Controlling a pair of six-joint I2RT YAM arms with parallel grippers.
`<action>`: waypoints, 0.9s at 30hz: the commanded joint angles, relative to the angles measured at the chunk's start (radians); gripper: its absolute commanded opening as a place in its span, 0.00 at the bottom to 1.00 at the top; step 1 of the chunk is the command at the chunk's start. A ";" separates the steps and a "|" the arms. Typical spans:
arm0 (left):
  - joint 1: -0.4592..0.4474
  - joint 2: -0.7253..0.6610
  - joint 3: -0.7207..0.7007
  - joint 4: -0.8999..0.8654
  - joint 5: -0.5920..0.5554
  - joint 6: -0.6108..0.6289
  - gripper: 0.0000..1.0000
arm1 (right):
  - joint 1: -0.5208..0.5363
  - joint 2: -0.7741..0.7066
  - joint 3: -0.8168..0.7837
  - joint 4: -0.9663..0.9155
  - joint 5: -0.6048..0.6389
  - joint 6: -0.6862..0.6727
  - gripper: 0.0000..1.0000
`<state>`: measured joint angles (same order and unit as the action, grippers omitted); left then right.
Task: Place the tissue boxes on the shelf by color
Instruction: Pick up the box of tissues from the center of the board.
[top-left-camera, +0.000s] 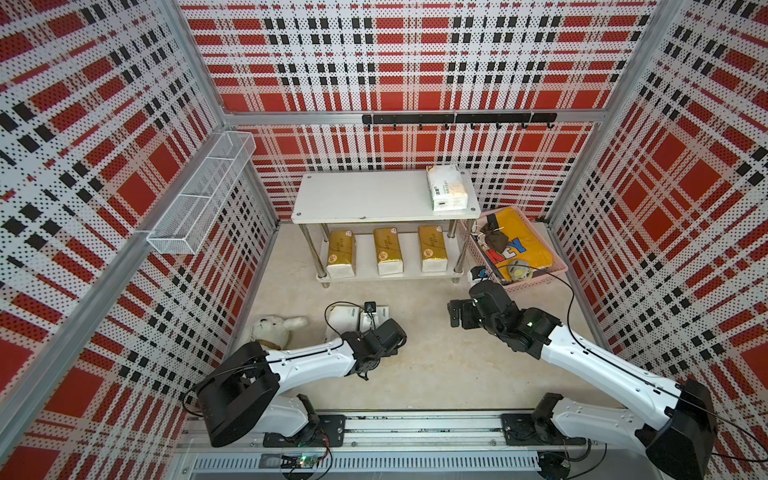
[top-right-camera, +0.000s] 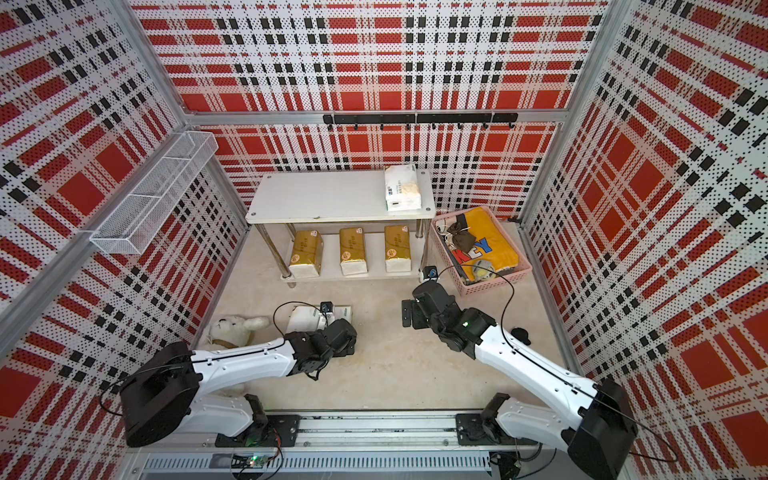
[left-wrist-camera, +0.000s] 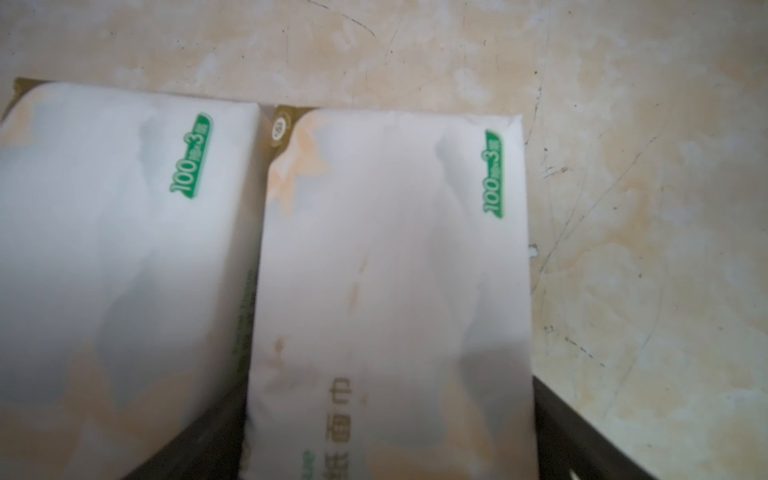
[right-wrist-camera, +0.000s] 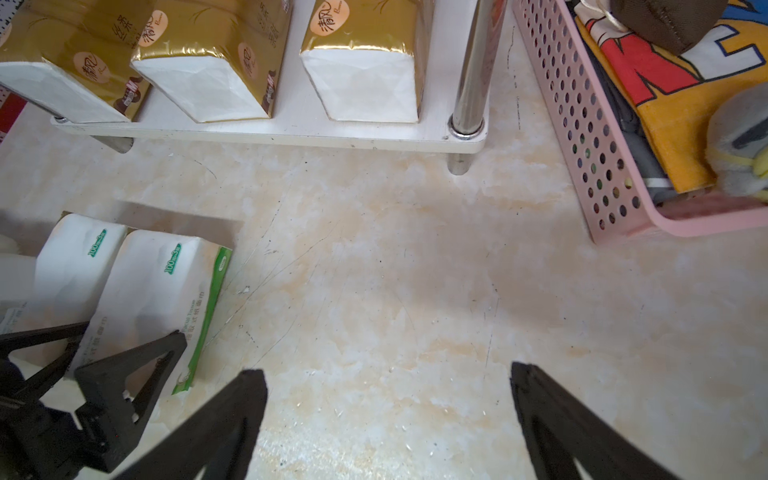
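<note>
One white wire basket (top-left-camera: 199, 199) hangs up high at 10 o'clock, seen from above. At 9 o'clock a white plush toy (top-left-camera: 276, 328) lies on the floor (top-left-camera: 415, 365). Just beside it, toward the middle, two white floor packs (right-wrist-camera: 70, 266) lie flat, side by side and very close. The left claw (right-wrist-camera: 135, 328) sits over the far pack (left-wrist-camera: 386, 270), the one farther from the toy. Its black fingers (left-wrist-camera: 582, 436) stand one on each side of that pack, spread wide, so the claw is let go and the pack rests on the floor. At 12 o'clock stands the shelf (top-right-camera: 324, 195). Three gold packs (top-left-camera: 387, 251) lie in a row on its low board (top-left-camera: 365, 266), a little apart, short ends facing the arms. One more white pack (top-left-camera: 446, 187) lies flat on the top board (top-left-camera: 353, 195), at the right end, toward 1 o'clock. The right claw (right-wrist-camera: 386, 372) hangs near 3 o'clock over bare floor, its fingers wide apart, holding nothing. At 2 o'clock, just beside the shelf's right legs, sits a pink basket (right-wrist-camera: 590, 137). A yellow cloth (top-left-camera: 521, 232) and a small dark bag (top-left-camera: 494, 237) lie inside it
</note>
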<state>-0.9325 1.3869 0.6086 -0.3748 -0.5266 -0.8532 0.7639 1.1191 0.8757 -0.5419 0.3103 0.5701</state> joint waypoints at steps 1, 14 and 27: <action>-0.034 0.046 0.022 -0.008 0.003 -0.022 0.96 | 0.009 -0.002 0.025 0.022 0.010 0.002 1.00; -0.097 0.086 0.009 0.024 0.010 -0.094 0.98 | 0.012 0.019 0.024 0.036 -0.001 -0.008 1.00; -0.147 0.006 -0.068 -0.002 0.003 -0.226 0.98 | 0.017 0.040 0.031 0.048 -0.002 -0.008 1.00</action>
<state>-1.0679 1.4273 0.5644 -0.3500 -0.5346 -1.0336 0.7719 1.1530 0.8761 -0.5091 0.3069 0.5667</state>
